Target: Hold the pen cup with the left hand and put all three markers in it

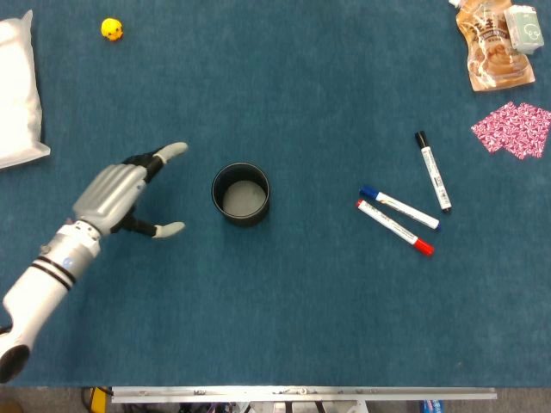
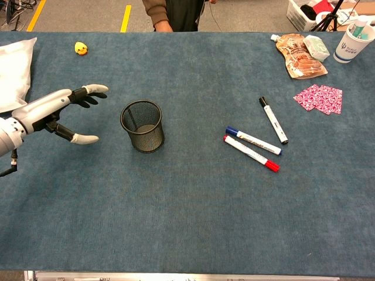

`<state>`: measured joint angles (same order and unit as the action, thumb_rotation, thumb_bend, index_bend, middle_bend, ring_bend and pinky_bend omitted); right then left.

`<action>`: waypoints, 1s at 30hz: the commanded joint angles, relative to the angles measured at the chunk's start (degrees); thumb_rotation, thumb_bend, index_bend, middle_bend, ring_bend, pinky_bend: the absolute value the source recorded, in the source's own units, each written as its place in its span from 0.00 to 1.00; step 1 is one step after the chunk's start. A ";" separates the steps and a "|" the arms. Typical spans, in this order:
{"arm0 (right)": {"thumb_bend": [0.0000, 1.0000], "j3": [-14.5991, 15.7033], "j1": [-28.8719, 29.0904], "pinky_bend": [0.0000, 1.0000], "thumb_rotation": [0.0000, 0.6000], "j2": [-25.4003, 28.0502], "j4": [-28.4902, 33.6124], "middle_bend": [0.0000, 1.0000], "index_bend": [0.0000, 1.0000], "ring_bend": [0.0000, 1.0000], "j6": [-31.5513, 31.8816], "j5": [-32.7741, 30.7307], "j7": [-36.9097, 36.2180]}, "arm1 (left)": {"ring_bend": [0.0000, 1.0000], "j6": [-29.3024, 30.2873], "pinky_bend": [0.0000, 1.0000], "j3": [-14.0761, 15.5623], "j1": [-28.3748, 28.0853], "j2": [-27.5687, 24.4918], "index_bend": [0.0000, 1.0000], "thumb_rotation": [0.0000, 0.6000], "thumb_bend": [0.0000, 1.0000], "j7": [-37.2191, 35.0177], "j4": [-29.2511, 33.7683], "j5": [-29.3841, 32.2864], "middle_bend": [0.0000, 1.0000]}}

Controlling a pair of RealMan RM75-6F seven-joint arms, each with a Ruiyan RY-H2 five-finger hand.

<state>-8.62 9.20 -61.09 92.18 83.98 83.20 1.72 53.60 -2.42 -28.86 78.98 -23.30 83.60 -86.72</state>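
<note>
A black mesh pen cup point(image 1: 241, 194) point(image 2: 142, 125) stands upright and empty near the middle of the blue table. My left hand point(image 1: 120, 194) point(image 2: 58, 108) hovers just left of it, fingers spread and holding nothing, a small gap from the cup. Three markers lie flat to the right: a black-capped one point(image 1: 432, 170) point(image 2: 273, 119), a blue-capped one point(image 1: 399, 207) point(image 2: 253, 140) and a red-capped one point(image 1: 394, 226) point(image 2: 251, 153). The blue and red ones lie side by side. My right hand is in neither view.
A white bag point(image 1: 17, 90) point(image 2: 13, 73) lies at the left edge, a small yellow duck point(image 1: 112, 29) point(image 2: 81, 48) to the right of it. At the far right are a snack pouch point(image 1: 492, 47), a pink patterned cloth point(image 1: 514, 129) and a paper cup point(image 2: 354, 42). A person point(image 2: 176, 12) stands beyond the table.
</note>
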 commanded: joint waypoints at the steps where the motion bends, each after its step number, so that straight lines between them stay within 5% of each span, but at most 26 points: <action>1: 0.24 0.08 -0.15 0.24 1.00 0.06 -0.03 0.35 0.35 0.27 0.09 -0.11 -0.03 | 0.16 -0.14 0.17 0.29 -0.85 1.43 0.05 0.83 0.17 -1.22 -1.47 -0.66 0.11; 21: 0.24 0.22 -1.11 0.24 1.00 0.70 -0.14 0.35 0.35 0.27 1.17 -0.39 -0.87 | 0.16 -1.97 0.17 0.97 -5.36 8.33 0.04 0.80 0.17 -8.16 -7.49 -1.16 0.11; 30: 0.24 0.23 -1.61 0.24 1.00 1.09 -0.29 0.35 0.35 0.27 1.69 -0.55 -1.22 | 0.16 -2.98 0.17 1.19 -6.90 10.30 0.04 0.69 0.17 -10.80 -9.34 -0.73 0.11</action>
<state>-8.39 7.61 -60.01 91.89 85.67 82.66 0.52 50.73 -1.28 -35.64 89.13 -33.94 74.39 -87.50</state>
